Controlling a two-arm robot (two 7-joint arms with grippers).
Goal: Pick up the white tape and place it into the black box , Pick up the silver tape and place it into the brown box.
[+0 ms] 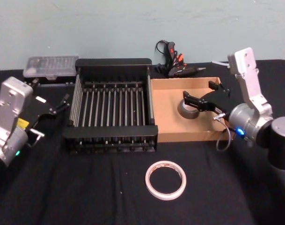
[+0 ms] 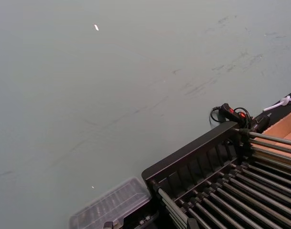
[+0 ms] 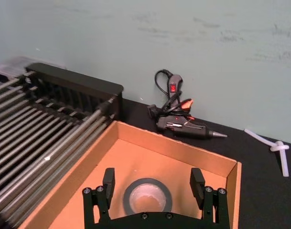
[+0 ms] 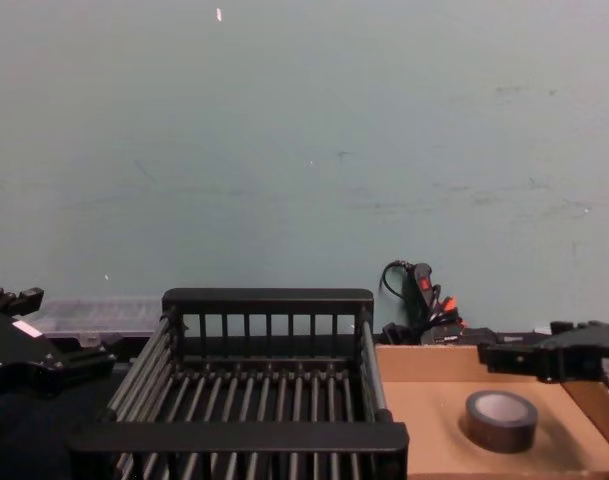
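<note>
Right gripper [image 3: 155, 188] is over the brown box [image 1: 166, 101], fingers spread wide and empty, straddling the silver tape [image 1: 189, 110] from above. The roll lies flat on the box floor, towards the right half, apart from all the walls; the chest view shows daylight between the fingers and the roll [image 4: 501, 420], so the release looks done. Silver half of the task reads as complete. White tape [image 1: 165, 179] lies flat on the black cloth, near side, in front of the gap between the two boxes, well apart from both. The black box [image 1: 112, 140] sits left of the brown one with nothing in it. Left gripper [image 1: 58, 105] is parked at the left, beside the black box's left wall; its fingers are open. For the step in hand: lift the right arm straight up with the fingers kept wide, so nothing clips the roll or the cardboard wall on the way out. Then the white roll: thin flat ring, so I'd pinch across the band, one finger in the centre hole, one outside, pressing down to the cloth before closing. Risk is the roll sliding on the cloth.
</note>
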